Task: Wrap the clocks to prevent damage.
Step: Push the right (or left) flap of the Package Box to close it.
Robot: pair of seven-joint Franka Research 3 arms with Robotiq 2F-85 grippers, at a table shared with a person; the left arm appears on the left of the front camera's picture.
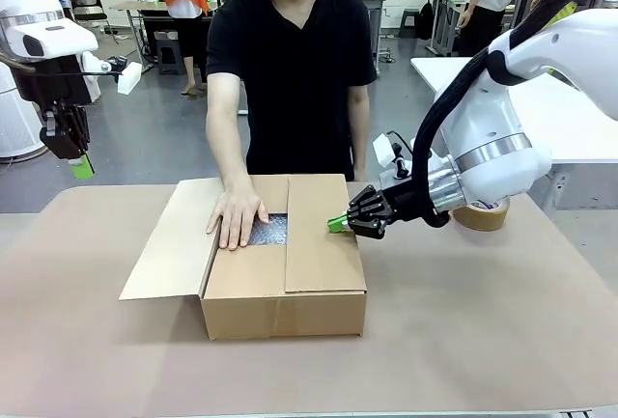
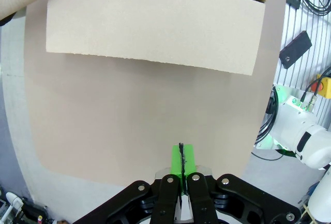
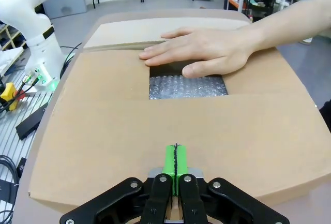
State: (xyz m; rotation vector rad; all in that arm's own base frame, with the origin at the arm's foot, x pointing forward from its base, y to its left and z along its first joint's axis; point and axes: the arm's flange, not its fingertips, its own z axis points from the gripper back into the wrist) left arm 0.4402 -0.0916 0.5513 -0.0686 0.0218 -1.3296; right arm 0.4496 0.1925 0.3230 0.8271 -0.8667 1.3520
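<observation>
The clocks are hidden. A cardboard box (image 1: 290,283) sits mid-table, and bubble wrap (image 1: 271,230) shows through the gap between its top flaps. The person's hand (image 1: 237,217) lies across the left part of the gap, its fingertips on the front inner flap. My right gripper (image 1: 338,223) is shut, its green tips resting on the right flap's edge. The right wrist view has that gripper (image 3: 176,158) shut over the flap (image 3: 155,125), with the bubble wrap (image 3: 186,86) and the hand (image 3: 207,48) beyond. My left gripper (image 1: 82,167) hangs shut above the table's far left. Its wrist view shows it (image 2: 181,158) holding nothing.
The box's outer left flap (image 1: 174,244) lies folded out over the table, seen also as the flap (image 2: 155,27) in the left wrist view. A roll of brown tape (image 1: 481,215) rests behind my right wrist. Bare tabletop (image 1: 463,331) stretches in front and to the right.
</observation>
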